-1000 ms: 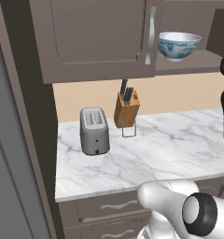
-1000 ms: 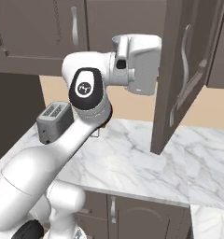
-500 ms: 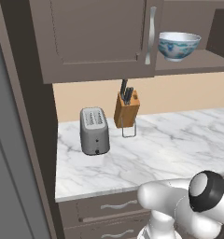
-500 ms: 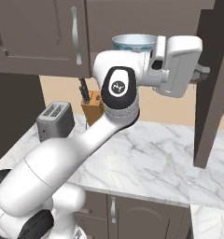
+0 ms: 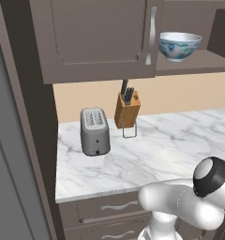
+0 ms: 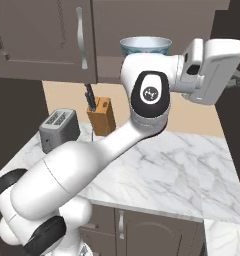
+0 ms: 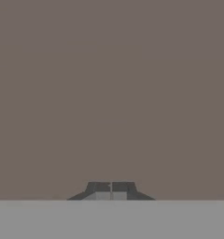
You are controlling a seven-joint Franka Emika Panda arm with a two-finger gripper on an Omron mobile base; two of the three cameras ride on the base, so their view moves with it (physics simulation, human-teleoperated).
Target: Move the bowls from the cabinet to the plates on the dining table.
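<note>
White bowl with a blue pattern, round and deep, sits on the open cabinet shelf, just right of the panelled door's long silver handle. Below, the veined marble countertop carries a brushed grey toaster and a wooden knife block. Gripper faces a flat grey-brown surface, jaws pressed together, holding nothing.

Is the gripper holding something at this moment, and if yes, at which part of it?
Nothing is held. The gripper is shut with nothing between its fingertips, facing a plain grey-brown surface. The patterned bowl sits on the cabinet shelf.
</note>
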